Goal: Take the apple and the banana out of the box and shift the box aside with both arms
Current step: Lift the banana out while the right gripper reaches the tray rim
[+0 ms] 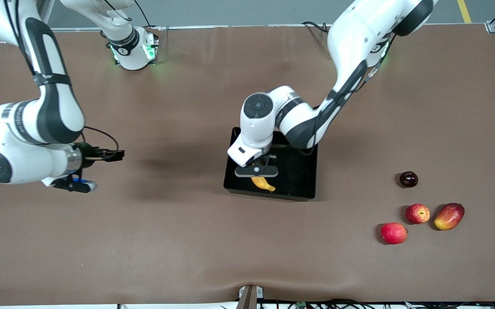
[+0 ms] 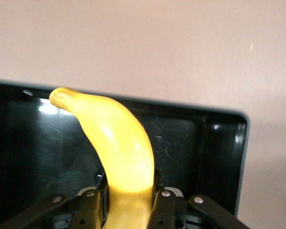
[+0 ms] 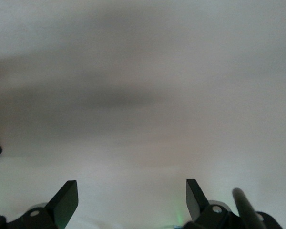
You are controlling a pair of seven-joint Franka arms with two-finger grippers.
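The left gripper [image 1: 259,177] is above the middle of the black box [image 1: 305,171], its fingers [image 2: 93,210] clamped on the banana [image 2: 119,152]. The banana's tip reaches toward the wall nearest the front camera. The apple [image 1: 418,213] lies well apart, toward the left arm's end, among a red fruit [image 1: 393,233], mango [image 1: 449,216] and maroon fruit [image 1: 408,179]. The right gripper [image 1: 112,155] waits wide open and empty over bare table [image 1: 166,240].

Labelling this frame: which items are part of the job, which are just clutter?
In play:
- banana, clamped by the left gripper over the black box
- apple, on the table
- right gripper, open, waiting

Clutter:
- mango
- plain red fruit
- dark maroon fruit
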